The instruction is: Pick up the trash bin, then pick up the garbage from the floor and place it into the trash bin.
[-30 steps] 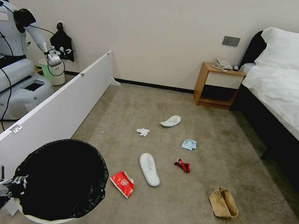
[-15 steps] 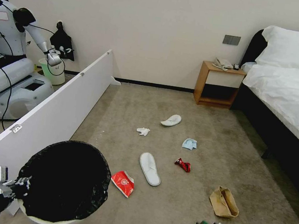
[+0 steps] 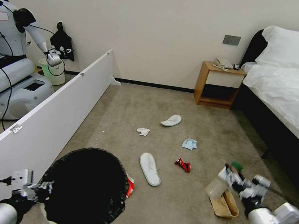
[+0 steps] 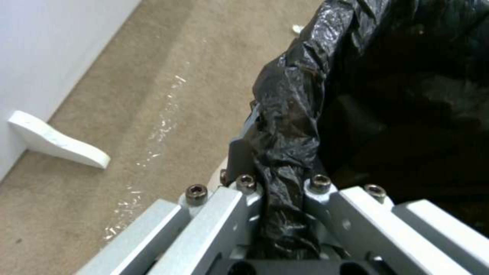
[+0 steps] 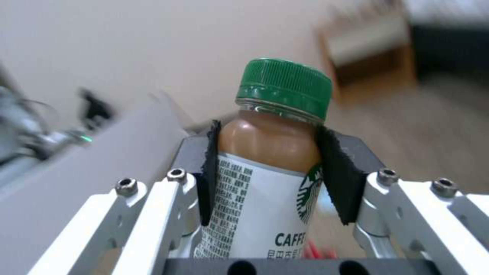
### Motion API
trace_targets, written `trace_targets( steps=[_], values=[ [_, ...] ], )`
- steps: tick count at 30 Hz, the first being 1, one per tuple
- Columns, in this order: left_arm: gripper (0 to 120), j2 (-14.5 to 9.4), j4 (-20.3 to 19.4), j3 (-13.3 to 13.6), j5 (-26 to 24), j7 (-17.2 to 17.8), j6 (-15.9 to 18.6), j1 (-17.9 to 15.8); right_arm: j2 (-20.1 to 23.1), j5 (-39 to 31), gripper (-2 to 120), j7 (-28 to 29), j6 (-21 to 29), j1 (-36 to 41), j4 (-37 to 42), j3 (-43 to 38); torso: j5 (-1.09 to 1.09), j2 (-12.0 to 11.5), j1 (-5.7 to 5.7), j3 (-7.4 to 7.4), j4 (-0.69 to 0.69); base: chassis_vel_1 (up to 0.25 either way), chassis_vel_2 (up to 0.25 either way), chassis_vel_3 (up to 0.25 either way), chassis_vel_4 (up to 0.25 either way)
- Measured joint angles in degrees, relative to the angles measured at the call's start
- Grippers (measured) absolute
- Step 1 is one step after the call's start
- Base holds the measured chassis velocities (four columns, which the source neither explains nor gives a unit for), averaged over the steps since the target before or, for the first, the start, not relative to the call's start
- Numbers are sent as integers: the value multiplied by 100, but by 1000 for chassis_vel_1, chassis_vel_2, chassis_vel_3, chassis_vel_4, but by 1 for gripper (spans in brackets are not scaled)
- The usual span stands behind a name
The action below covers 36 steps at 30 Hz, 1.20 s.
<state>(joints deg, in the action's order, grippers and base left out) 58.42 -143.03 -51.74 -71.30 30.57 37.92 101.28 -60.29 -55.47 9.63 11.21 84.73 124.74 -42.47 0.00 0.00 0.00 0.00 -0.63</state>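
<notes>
Since a second ago, risen from the bottom edge of the head view: the right gripper [image 3: 229, 175], now raised above the crumpled brown paper bag [image 3: 223, 204], carrying the green-capped bottle [image 3: 225, 179]; shifted rightward too, the trash bin [image 3: 87, 188], now covering part of the red snack packet [image 3: 130, 186]. Far left, behind a long white panel [image 3: 49, 116], another white robot [image 3: 9, 69] beside a pale bucket [image 3: 52, 73]. Lower left, the left gripper [image 3: 43, 189], clamped on the black liner folded over the trash bin's rim; in the left wrist view, fingers [image 4: 239, 160] pinching the bag [image 4: 285, 152] from both sides. On the carpet [image 3: 181, 210] toward the middle: a white tissue [image 3: 142, 131], a near slipper [image 3: 149, 168], a far slipper [image 3: 171, 120], a crushed red can [image 3: 183, 165] and a light-blue mask [image 3: 189, 144], all well apart from one another. Right of these, the raised bottle, squeezed between black pads [image 5: 336, 175] just below its cap in the right wrist view, label [image 5: 259, 214] facing the camera. Against the far wall, a wooden nightstand [image 3: 218, 86]; at the right edge, a bed with white bedding [image 3: 290, 93].
</notes>
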Motion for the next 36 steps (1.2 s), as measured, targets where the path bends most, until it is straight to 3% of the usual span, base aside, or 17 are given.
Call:
trace_targets(
  steps=[8, 12, 17, 20, 22, 23, 24, 30, 36],
  values=[
    [3, -293, 204, 423, 21, 92, 14, -353, 859, -398, 42, -846, -588, -627, 476, -132, 0, 0, 0, 0, -1, 0, 0, 0, 0],
    [3, -305, 222, 453, 36, 91, 21, -328, 1064, -674, 42, -1103, -690, -952, 493, 21, 0, 0, 0, 0, 0, 0, 0, 0, 0],
    [3, -232, 187, 438, 105, 88, 31, -201, 1380, -1223, 42, -1802, -858, -2054, 384, 852, 0, 0, 0, 0, 1, 0, 0, 0, 0],
    [3, -191, 173, 406, 158, 88, 32, -134, 1390, -1245, 42, -1964, -916, -2472, 274, 1311, -1, 0, 1, 0, 1, 0, 0, 0, 0],
    [3, -73, 131, 227, 217, 75, 34, 45, 1306, -1107, 42, -2354, -1054, -3459, -50, 2530, 0, 0, 1, 0, 1, 0, 0, 0, 0],
    [3, -73, 131, 227, 217, 75, 34, 45, 1306, -1107, 42, -2354, -1054, -3459, -50, 2530, 0, 0, 1, 0, 1, 0, 0, 0, 0],
    [3, -16, 105, 116, 233, 71, 34, 137, 1210, -1063, 42, -2523, -1131, -4109, -231, 3223, -1, 0, 0, 0, -1, 0, 0, 0, 0],
    [3, 68, 71, -48, 255, 69, 33, 235, 959, -955, 42, -2658, -1252, -4907, -518, 4033, -3, 0, 1, 0, 1, 0, 0, 0, 0],
    [3, 129, 5, -465, 227, 47, 22, 446, 522, -769, 42, -2797, -1357, -5551, -927, 4847, -1, 1, 0, 0, 1, 0, 0, 0, 0]
  ],
)
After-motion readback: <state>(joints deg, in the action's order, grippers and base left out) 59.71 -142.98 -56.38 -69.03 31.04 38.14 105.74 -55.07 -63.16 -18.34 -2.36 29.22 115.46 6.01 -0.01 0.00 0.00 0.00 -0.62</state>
